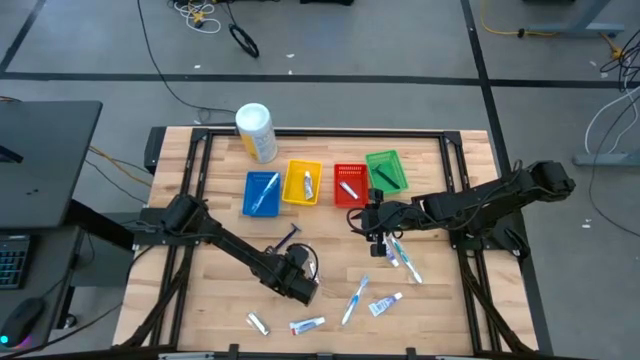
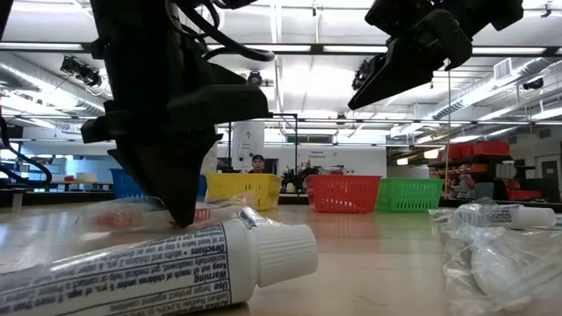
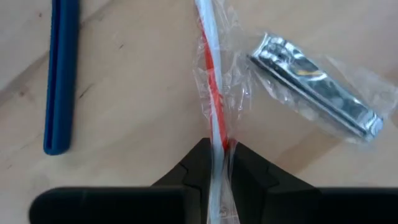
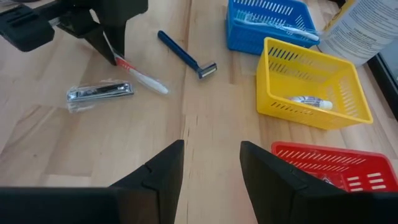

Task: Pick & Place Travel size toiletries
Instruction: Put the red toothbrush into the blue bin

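The left gripper (image 3: 217, 163) pinches a slim red-and-white toothbrush (image 3: 211, 87) in crinkly clear wrap, lying on the wooden table (image 1: 220, 280) beside shiny metal nail clippers (image 3: 314, 84). The right gripper (image 4: 211, 162) hovers, fingers apart, near the red basket (image 4: 336, 163).

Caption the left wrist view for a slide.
Left hand closing on a wrapped red-and-white toothbrush, nail clipper and blue razor handle alongside.

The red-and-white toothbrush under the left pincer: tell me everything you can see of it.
The slim red-and-white toothbrush is sealed in crinkled clear plastic wrap and lies flat on the pale wooden table. The left pincer stands over one end, its dark fingers pinching the handle. A wrapped metal nail clipper lies close by, and a blue razor handle lies apart from it on the other side.
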Tool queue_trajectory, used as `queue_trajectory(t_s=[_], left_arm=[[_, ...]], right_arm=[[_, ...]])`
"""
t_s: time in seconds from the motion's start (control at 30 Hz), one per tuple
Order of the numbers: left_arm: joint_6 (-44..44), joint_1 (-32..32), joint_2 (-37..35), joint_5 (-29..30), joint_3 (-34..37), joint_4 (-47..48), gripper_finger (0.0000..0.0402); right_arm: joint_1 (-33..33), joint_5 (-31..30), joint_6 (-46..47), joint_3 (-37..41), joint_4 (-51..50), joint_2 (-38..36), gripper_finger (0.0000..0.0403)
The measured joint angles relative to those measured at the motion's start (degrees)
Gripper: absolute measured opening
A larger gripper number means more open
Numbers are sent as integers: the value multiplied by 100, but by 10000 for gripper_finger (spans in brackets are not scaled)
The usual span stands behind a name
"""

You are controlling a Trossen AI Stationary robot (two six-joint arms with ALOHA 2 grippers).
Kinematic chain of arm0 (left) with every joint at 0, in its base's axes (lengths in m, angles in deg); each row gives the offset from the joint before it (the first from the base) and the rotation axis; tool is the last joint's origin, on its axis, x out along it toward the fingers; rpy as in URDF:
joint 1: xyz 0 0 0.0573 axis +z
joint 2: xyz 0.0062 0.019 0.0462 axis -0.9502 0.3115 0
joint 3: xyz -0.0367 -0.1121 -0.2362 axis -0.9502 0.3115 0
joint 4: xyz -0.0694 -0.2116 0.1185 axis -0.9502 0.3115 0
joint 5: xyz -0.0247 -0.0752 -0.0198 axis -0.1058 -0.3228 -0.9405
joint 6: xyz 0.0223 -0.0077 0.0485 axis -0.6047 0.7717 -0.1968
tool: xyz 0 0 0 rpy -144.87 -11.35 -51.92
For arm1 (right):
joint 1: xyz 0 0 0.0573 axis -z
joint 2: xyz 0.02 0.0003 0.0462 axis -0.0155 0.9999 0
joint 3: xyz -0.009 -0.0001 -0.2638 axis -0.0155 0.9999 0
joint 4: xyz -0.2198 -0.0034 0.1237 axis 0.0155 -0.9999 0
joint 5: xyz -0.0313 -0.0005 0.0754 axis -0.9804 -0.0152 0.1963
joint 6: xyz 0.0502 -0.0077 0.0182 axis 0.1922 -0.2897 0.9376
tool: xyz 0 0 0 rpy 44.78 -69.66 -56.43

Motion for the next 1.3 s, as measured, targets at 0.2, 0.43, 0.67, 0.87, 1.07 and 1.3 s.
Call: queue_trajectory(t_s=[0.2,0.43,0.67,0.87,1.07,1.3], left_arm=[[9,-9,-48,27,-2,326,41],[434,12,-656,342,-11,1594,33],[635,385,-1725,1148,-14,3119,44],[-135,1332,-2124,1348,-13,3714,30],[-1750,2346,-2081,1381,168,2730,40],[-2706,3148,-2094,1575,856,1863,42]], right_arm=[[1,0,2,0,29,0,167],[-1,0,2,0,104,0,167],[0,0,2,0,137,0,167],[0,0,2,0,234,0,167],[-1,0,2,0,254,0,167],[0,0,3,0,253,0,167]])
